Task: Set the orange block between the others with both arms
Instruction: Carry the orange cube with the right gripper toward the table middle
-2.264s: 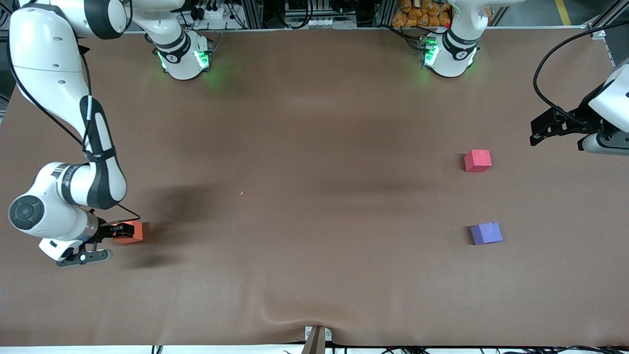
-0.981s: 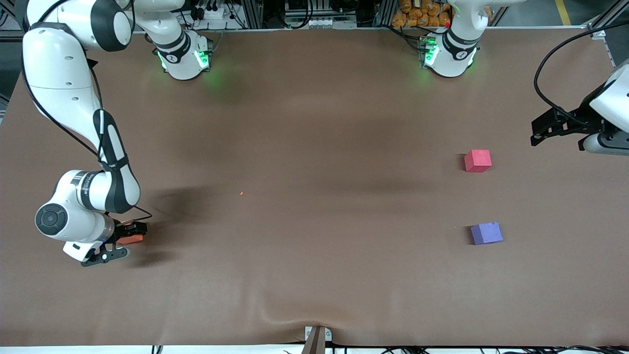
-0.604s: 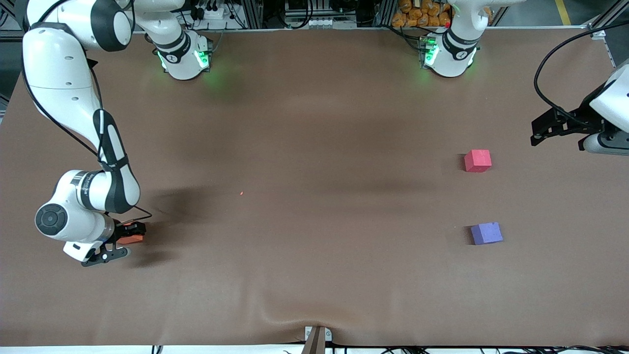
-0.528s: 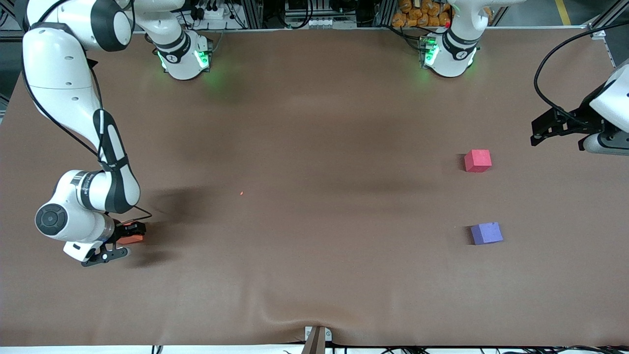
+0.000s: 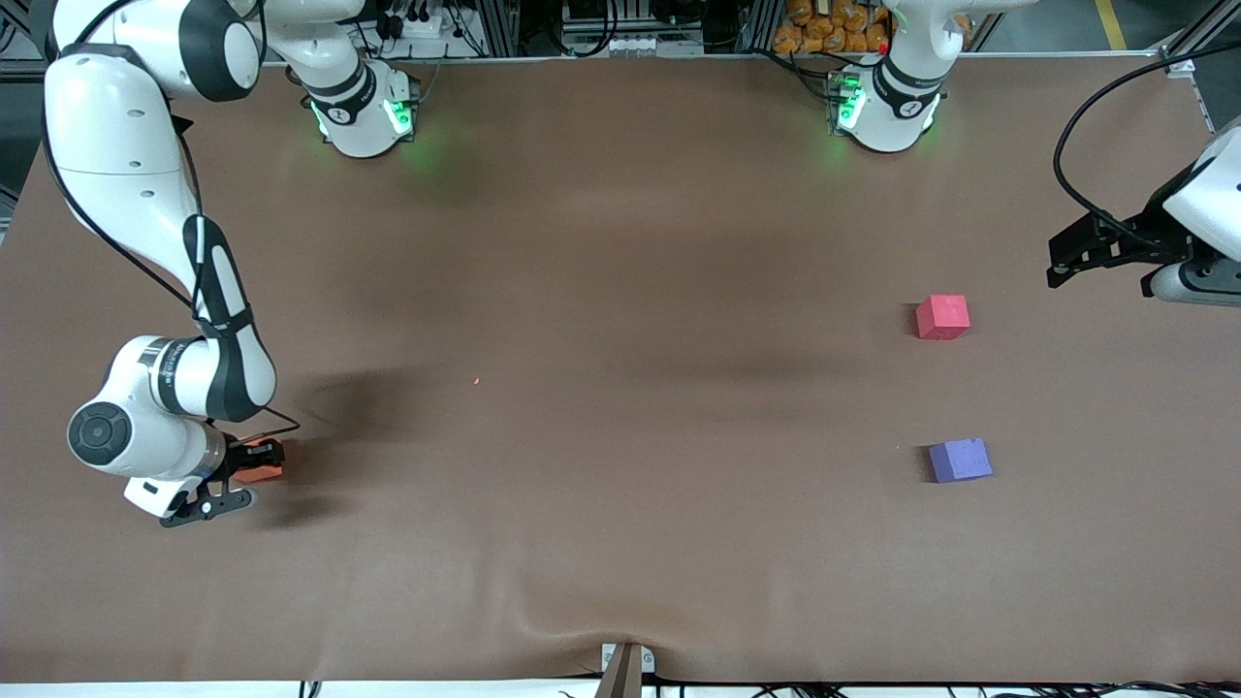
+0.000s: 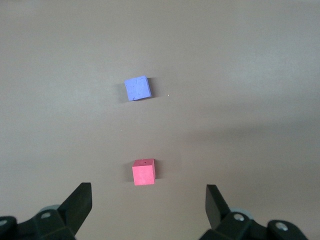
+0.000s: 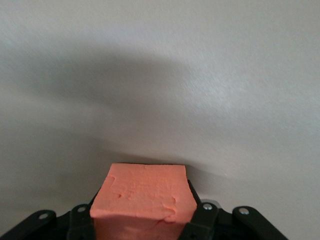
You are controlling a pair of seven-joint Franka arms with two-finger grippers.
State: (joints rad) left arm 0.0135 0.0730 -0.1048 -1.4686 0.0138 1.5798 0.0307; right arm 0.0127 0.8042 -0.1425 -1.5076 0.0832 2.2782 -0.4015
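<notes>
— While the right hand sits low at the right arm's end of the tabletop, what's in it?
— The orange block, clamped between its fingers and mostly hidden there.
— And the rest?
— Red block and purple block lie well apart; the left hand waits over the tabletop near them, spread wide and empty.

We count three small cubes on the worktop: one orange block, one red-pink cube and one purple-blue cube. We see two white arms, one from each green-lit base, so two bases as well. Each arm carries one black gripper: the right gripper and the left gripper, making two in all.
</notes>
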